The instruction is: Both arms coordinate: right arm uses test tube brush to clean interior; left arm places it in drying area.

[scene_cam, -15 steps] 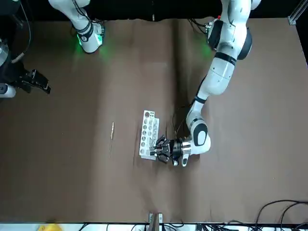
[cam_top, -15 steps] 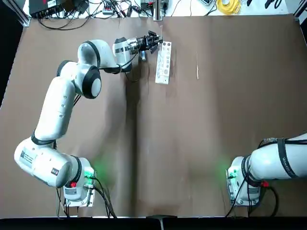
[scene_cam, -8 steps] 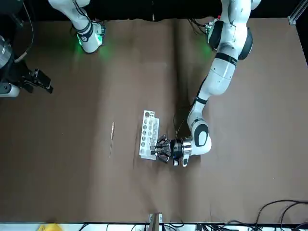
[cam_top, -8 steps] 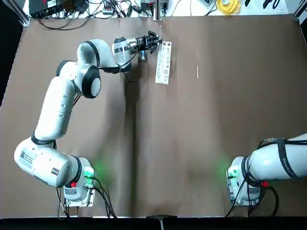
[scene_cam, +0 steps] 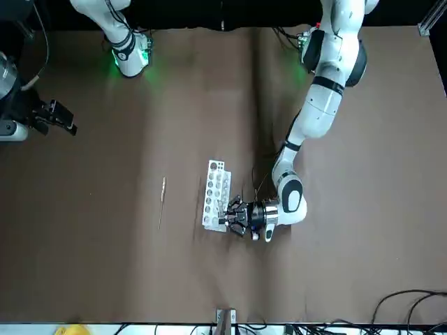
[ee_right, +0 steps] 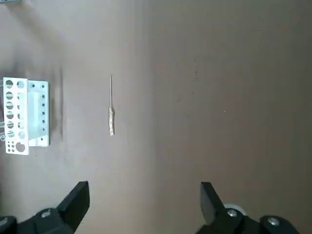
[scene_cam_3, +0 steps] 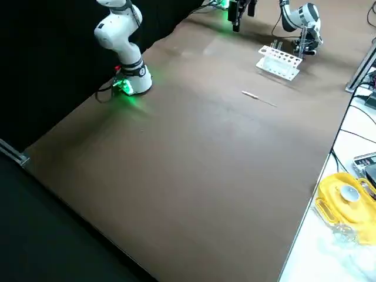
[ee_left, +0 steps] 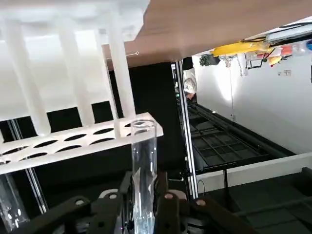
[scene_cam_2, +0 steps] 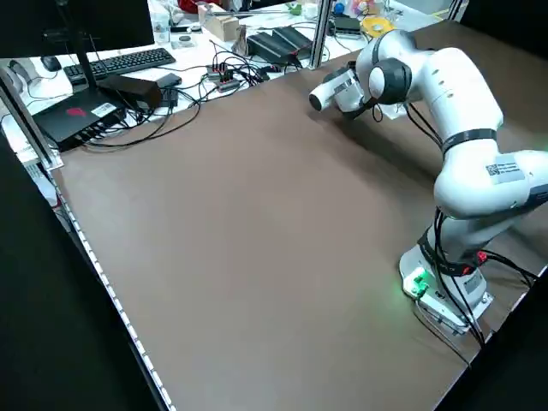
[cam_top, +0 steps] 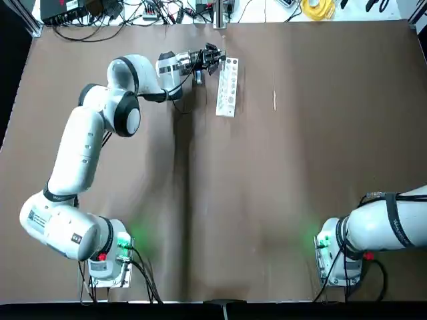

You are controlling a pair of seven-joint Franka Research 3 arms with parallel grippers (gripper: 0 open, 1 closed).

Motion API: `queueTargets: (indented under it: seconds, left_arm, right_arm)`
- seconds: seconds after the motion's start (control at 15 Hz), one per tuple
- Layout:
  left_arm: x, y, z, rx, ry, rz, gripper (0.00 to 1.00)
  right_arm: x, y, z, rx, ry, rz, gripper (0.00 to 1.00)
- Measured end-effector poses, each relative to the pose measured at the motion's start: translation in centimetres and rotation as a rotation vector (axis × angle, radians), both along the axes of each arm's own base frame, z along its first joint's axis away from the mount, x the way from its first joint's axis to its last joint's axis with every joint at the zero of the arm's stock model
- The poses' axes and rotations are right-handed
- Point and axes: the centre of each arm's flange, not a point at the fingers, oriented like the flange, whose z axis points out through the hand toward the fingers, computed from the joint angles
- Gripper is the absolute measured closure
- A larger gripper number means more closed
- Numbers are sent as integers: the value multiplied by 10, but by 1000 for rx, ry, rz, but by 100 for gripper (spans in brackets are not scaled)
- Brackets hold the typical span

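White rack (cam_top: pixel 227 87) stands on the far middle of the brown table (cam_top: pixel 267 187); two rows of large round holes, some smaller ones beside. Left wrist view shows a second clear tube partly visible at one edge of the rack; I cannot tell from the other views which hole it sits in.

My left gripper (scene_cam: pixel 230 217) lies low at the rack's far end, fingers clenched on a clear glass test tube (ee_left: pixel 145 161), its lower end level with the rack's holed plate (ee_left: pixel 73 141).

Test tube brush (cam_top: pixel 274 91) lies flat on the table, well apart from the rack on my right side, untouched.

My right gripper (ee_right: pixel 144 207) hangs high above the table, fingers (ee_right: pixel 78 200) spread wide, nothing between them.

Beyond the far table edge: tangled cables (cam_top: pixel 147 12), a yellow object (scene_cam_3: pixel 341 197), a keyboard (scene_cam_2: pixel 128 62).
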Motion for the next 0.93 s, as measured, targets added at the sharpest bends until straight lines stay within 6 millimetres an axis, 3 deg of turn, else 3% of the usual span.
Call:
queueTargets:
  seconds: [0.93]
  left_arm:
    - [-4,-1,-9,3,12,-5,77]
  right_arm:
    - [1,0,1,0,-5,0,0]
